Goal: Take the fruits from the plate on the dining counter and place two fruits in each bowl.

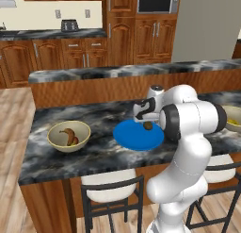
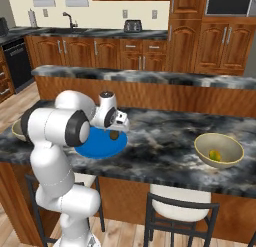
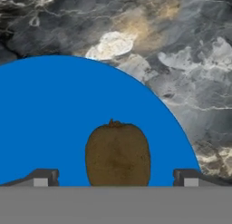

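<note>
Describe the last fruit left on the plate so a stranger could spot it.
Find the long marbled counter, then the blue plate between two beige bowls. The brown ball is alone on the plate, under the open hand; the other fruits lie in bowls.

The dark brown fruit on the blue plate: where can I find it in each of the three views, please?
Left base view: the dark brown fruit lies at the right part of the blue plate, just under the gripper.
Right base view: it lies at the plate's right edge, below the hand.
Hand view: it sits low in the middle, between the open fingertips.
Shared landmark: the blue plate.
</note>
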